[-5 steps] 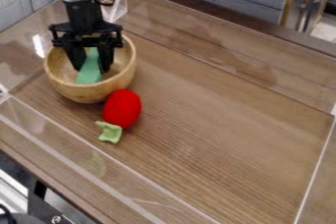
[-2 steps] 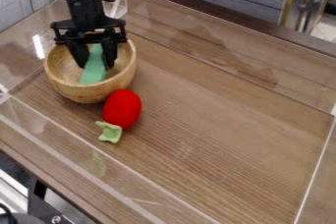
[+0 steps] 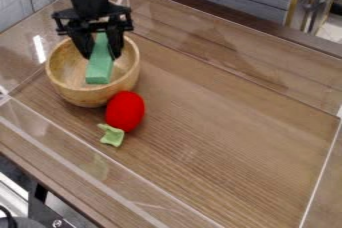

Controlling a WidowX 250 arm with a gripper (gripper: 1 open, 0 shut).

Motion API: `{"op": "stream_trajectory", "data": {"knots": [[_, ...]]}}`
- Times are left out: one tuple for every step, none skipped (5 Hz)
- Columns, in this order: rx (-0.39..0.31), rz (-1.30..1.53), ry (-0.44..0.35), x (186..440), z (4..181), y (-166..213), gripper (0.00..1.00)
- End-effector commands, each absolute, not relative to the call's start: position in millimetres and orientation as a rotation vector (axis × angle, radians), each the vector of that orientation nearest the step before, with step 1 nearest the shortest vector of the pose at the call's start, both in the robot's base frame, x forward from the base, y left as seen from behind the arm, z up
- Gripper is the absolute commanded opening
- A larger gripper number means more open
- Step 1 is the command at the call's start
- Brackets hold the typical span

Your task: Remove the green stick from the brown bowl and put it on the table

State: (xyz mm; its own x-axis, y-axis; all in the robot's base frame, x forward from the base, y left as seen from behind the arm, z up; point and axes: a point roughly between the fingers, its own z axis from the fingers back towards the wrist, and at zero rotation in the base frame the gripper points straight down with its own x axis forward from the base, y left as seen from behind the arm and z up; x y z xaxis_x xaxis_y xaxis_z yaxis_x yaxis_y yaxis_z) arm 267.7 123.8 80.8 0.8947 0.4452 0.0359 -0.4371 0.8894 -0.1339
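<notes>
A brown wooden bowl [image 3: 74, 87] sits at the left of the wooden table [image 3: 227, 102]. My black gripper [image 3: 98, 44] points straight down over the bowl and is shut on the top of the green stick [image 3: 100, 64]. The stick hangs upright from the fingers, with its lower end level with the bowl's rim, over the inside of the bowl. I cannot tell whether the stick's lower end touches the bowl.
A red ball-like object [image 3: 124, 110] lies just in front of the bowl, with a small green piece [image 3: 114, 137] below it. Clear plastic walls [image 3: 34, 122] edge the table's front and left sides. A metal post [image 3: 305, 7] stands behind the table.
The gripper has risen with the green stick in it, lifting the stick from the bottom of the bowl to about rim height and shifting slightly right.
</notes>
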Motion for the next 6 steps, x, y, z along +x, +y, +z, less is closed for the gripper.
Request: {"op": "stream_trajectory", "data": {"knots": [[-0.117, 0.427, -0.129, 281.2, 100.8, 117.3, 0.0], [-0.128, 0.381, -0.142, 294.7, 105.1, 96.9, 0.0], [-0.142, 0.336, -0.151, 296.4, 106.4, 70.3, 0.0], [-0.149, 0.276, -0.155, 293.5, 100.6, 45.6, 0.0], [-0.144, 0.26, -0.162, 296.4, 104.0, 37.7, 0.0], [-0.136, 0.271, -0.167, 301.1, 107.7, 34.1, 0.0]]}}
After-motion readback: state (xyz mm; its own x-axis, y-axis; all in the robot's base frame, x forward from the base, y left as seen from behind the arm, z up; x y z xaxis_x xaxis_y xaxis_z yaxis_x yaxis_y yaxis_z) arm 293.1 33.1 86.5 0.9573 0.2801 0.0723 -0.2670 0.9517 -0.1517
